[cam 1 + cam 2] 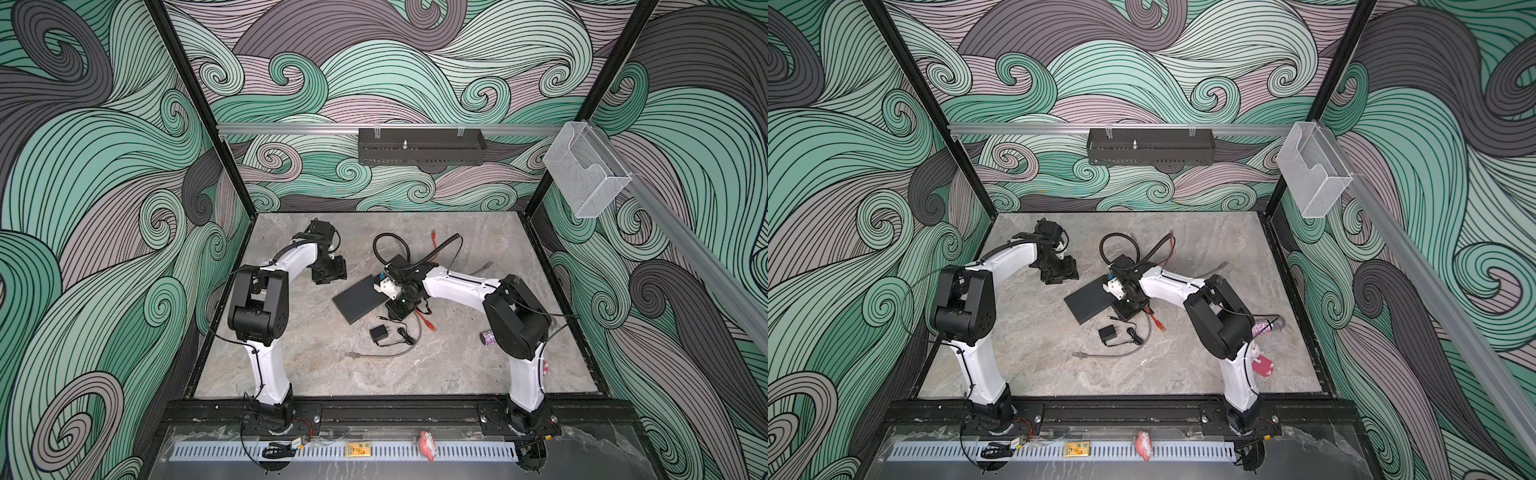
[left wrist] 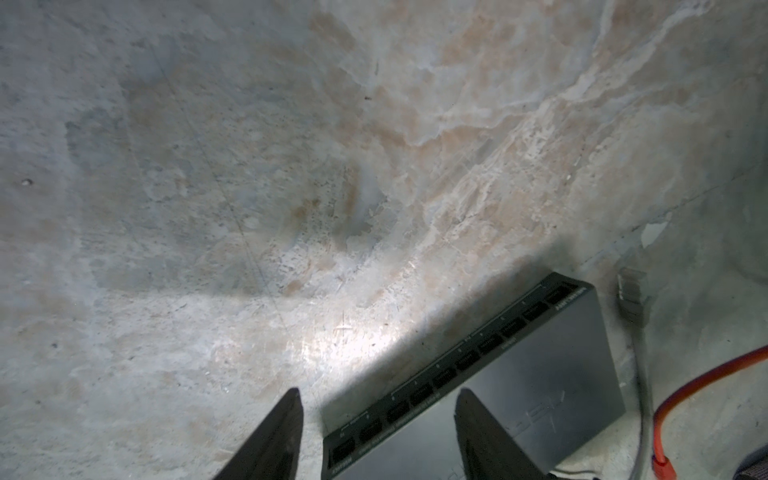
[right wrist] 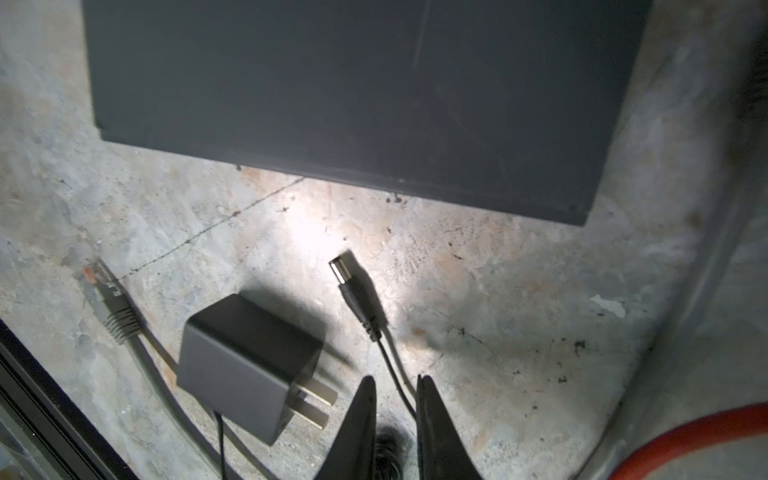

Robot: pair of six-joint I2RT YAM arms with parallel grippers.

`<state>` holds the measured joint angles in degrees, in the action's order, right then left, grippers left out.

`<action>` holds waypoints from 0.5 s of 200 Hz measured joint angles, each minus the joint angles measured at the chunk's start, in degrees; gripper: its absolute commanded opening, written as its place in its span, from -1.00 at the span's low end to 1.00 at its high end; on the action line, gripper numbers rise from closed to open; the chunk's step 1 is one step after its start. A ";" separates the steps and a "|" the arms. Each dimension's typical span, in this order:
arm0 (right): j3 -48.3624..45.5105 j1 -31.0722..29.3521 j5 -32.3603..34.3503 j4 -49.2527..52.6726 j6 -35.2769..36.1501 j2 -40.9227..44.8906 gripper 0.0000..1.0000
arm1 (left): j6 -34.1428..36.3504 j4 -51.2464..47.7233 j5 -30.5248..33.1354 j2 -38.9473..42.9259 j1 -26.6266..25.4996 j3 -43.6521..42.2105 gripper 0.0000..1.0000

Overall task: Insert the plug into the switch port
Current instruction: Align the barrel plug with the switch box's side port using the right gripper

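Observation:
The switch [image 1: 359,300] [image 1: 1088,301] is a flat matte-black box lying mid-table. Its row of ports [image 2: 465,360] faces the left arm. The plug [image 3: 345,275] [image 1: 379,317] is a small black barrel on a thin cord, lying on the table just off the switch's plain edge [image 3: 374,174]. My right gripper [image 3: 397,379] [image 1: 397,311] hovers low behind the plug, its fingers a narrow gap apart. The cord runs loosely between them. My left gripper [image 2: 380,395] [image 1: 328,272] stands open and empty, left of the switch.
The black adapter cube [image 3: 249,357] [image 1: 379,333] lies beside the plug. A grey network cable [image 3: 114,311] [image 1: 382,354] and an orange one [image 1: 428,322] [image 2: 685,395] trail near the switch. A glittery object [image 1: 1264,326] and a pink toy [image 1: 1262,365] sit by the right arm's base.

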<state>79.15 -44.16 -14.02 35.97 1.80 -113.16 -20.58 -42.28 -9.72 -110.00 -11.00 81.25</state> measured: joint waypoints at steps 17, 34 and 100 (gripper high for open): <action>-0.35 -0.90 0.74 -0.59 0.92 1.18 -0.57 | 0.00 0.11 -0.02 0.20 0.00 -0.04 0.23; -0.42 -1.79 1.44 -1.33 2.23 1.25 -0.54 | 0.00 0.28 -0.13 0.37 0.00 -0.28 0.23; -0.81 -2.86 2.67 -2.25 7.15 0.22 -0.50 | -0.42 0.98 -1.38 0.39 0.00 -1.18 0.23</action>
<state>78.35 -47.03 -11.35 33.71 8.95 -112.95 -20.99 -41.30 -11.09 -109.60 -11.00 80.07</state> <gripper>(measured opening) 0.249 0.617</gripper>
